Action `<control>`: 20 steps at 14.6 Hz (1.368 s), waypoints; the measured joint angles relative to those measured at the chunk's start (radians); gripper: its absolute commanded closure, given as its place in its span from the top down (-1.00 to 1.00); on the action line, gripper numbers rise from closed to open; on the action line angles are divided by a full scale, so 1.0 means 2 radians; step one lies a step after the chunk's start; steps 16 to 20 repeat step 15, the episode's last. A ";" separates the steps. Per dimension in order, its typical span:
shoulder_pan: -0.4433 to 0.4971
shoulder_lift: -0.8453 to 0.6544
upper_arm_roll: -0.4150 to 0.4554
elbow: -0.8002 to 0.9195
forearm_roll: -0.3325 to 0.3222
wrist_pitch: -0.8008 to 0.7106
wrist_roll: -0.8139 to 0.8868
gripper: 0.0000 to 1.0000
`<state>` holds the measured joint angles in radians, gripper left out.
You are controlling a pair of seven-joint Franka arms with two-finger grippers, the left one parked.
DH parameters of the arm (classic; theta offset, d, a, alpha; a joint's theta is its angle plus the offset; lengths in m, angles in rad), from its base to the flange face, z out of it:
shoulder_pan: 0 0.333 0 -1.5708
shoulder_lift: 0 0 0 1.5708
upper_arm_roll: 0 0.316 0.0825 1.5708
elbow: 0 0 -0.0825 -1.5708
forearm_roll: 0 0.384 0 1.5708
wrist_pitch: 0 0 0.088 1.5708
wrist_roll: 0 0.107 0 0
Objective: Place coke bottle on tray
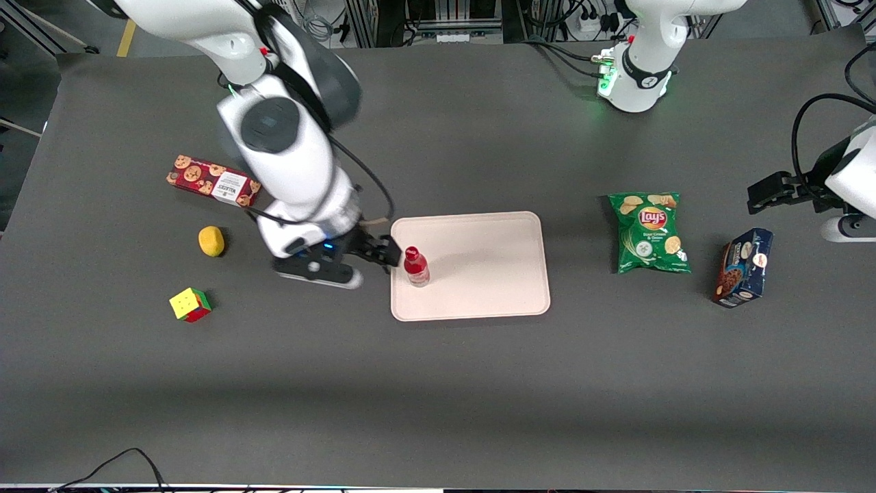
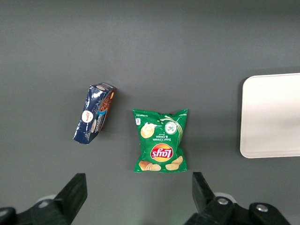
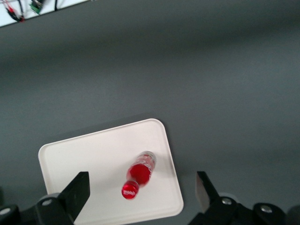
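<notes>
Pincer (image 1: pixel 391 254) apparently open, beside coke bottle (image 1: pixel 415 266)

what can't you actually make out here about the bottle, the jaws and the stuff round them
- Coke bottle on the tray: logo too small, front view.
- Gripper beside it, open: finger bases cut off by the edge, right wrist view.
- Cookie box: one end hidden by the arm, front view.

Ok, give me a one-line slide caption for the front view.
Coke bottle stands upright on the tray near its working-arm edge, with the open claw beside it, not touching.
</notes>
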<state>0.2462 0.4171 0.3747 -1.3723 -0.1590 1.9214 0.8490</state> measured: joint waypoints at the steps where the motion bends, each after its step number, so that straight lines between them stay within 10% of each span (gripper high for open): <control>1: -0.018 -0.024 0.000 -0.013 0.013 -0.004 -0.032 1.00; 5: -0.106 -0.147 -0.012 -0.130 0.073 -0.008 -0.201 1.00; 11: -0.132 -0.246 -0.153 -0.228 0.100 -0.033 -0.418 1.00; 20: -0.130 -0.247 -0.170 -0.225 0.100 -0.053 -0.450 1.00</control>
